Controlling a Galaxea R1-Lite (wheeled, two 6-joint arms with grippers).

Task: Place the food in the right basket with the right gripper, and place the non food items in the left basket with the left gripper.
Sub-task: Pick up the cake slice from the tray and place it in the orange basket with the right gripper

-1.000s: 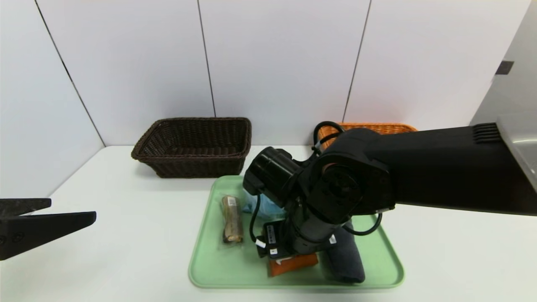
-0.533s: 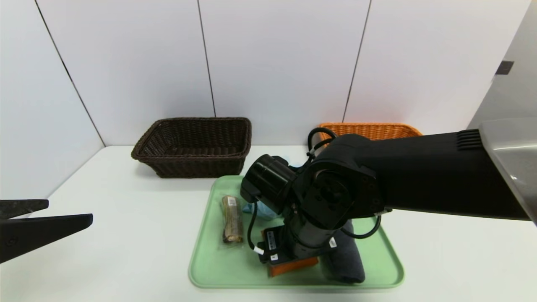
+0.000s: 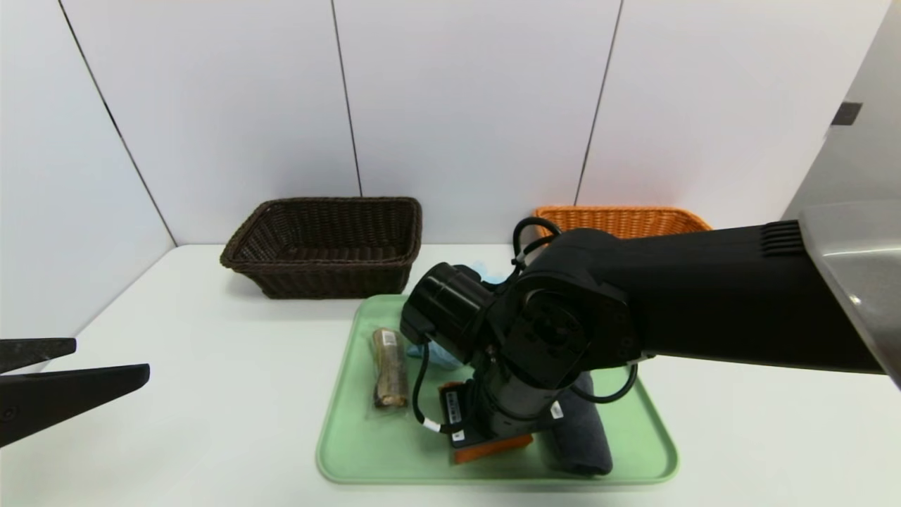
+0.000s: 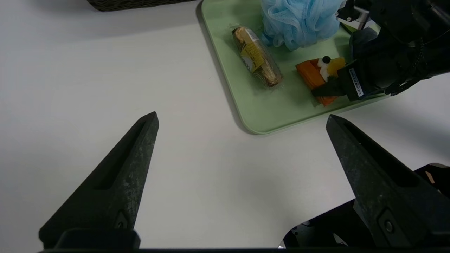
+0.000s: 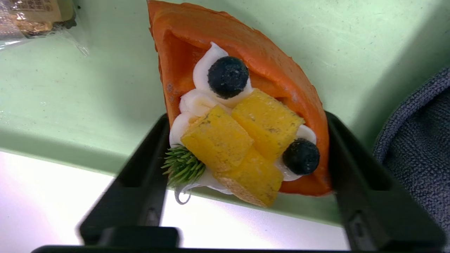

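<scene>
A white table point(image 3: 211, 394) fills the lower part of the head view, backed by pale wall panels. At its far edge sit two wicker baskets: the dark brown left basket point(image 3: 327, 243) and, partly hidden behind the right arm, the bright orange right basket point(image 3: 619, 218). Both look empty as far as can be seen.

Nearer the robot lies a pale green tray point(image 3: 352, 451) with a low raised rim. On it rest a dark grey rolled towel point(image 3: 581, 436), a fluffy light-blue bath puff point(image 4: 299, 21), a slim bar in clear wrapper point(image 3: 389, 367), and the waffle point(image 5: 242, 105), near the tray's front edge.

The right gripper point(image 5: 242, 154) points steeply down over the waffle, its jaws standing on either side of the folded orange shell, at or very near its edges; whether they have gripped it yet cannot be told. The left gripper point(image 4: 242, 119) hovers wide open and empty over bare table to the left of the tray.

The waffle looks light and fairly stiff, but its cream, yellow fruit cubes and dark berries seem fragile, so the sturdy shell edges are the place to hold. The towel lies just beside it and the tray rim is close, leaving little room sideways; straight up looks clear, then back and right toward the orange basket.
</scene>
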